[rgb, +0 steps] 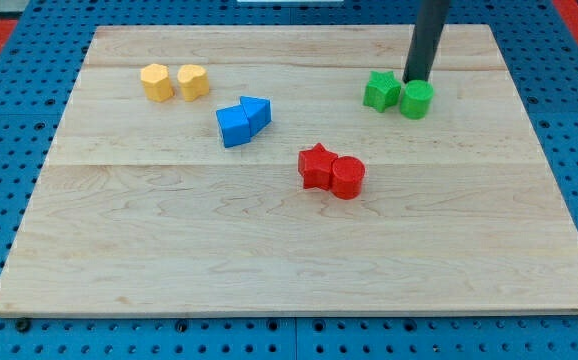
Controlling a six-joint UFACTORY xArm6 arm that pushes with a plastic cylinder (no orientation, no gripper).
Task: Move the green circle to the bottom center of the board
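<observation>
Barely started: green circle point(416, 99) sits upper right of bench point(269, 250), touching green star point(381, 91). My tip point(414, 80) touches its top edge; no hand fitted. Whole push to bottom center remains.

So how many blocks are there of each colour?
Yellow: 2, both at and
Blue: 2, at and
Red: 2, a star and a circle
Green: 2, a star and a circle
Total: 8 blocks
</observation>
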